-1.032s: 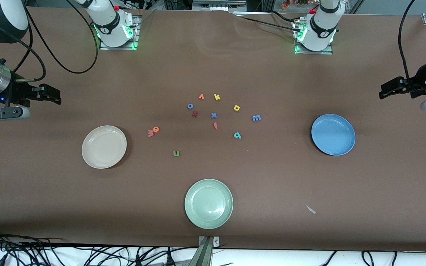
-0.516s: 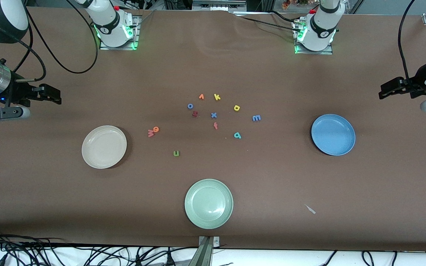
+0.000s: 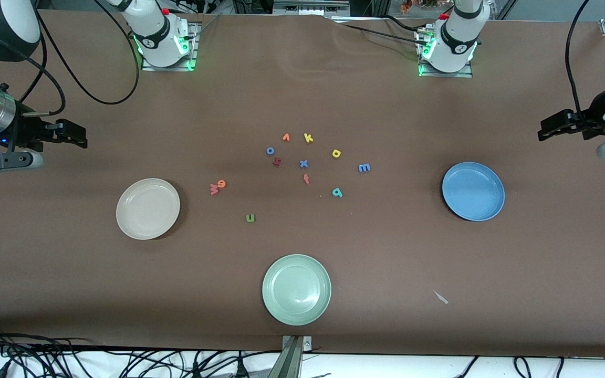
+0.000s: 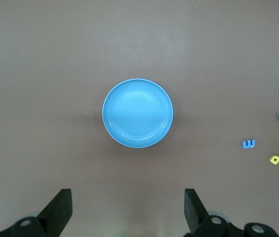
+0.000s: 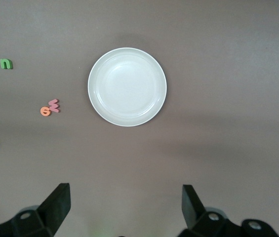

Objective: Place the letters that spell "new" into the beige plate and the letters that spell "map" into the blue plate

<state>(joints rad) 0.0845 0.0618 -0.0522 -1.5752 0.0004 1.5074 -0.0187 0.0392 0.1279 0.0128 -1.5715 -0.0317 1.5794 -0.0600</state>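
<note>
The empty beige plate (image 3: pixel 147 208) (image 5: pixel 127 87) lies toward the right arm's end, and the empty blue plate (image 3: pixel 473 191) (image 4: pixel 137 113) toward the left arm's end. Between them on the table lie green "n" (image 3: pixel 250 218) (image 5: pixel 6 63), orange "e" (image 3: pixel 222 184) touching pink "w" (image 3: pixel 214 189), blue "m" (image 3: pixel 364 168) (image 4: pixel 249 144), teal "a" (image 3: pixel 337 192) and yellow "p" (image 3: pixel 336 153). My right gripper (image 3: pixel 81 137) (image 5: pixel 125 188) hangs open and empty high beside the beige plate. My left gripper (image 3: pixel 542 131) (image 4: pixel 128 193) hangs open and empty high beside the blue plate.
A pale green plate (image 3: pixel 296 289) sits near the front edge. Spare letters cluster mid-table: yellow "k" (image 3: pixel 308 138), orange "v" (image 3: pixel 285 137), blue "o" (image 3: pixel 270 150), blue "x" (image 3: pixel 303 164), a dark red letter (image 3: pixel 277 161) and a red-orange one (image 3: pixel 306 179).
</note>
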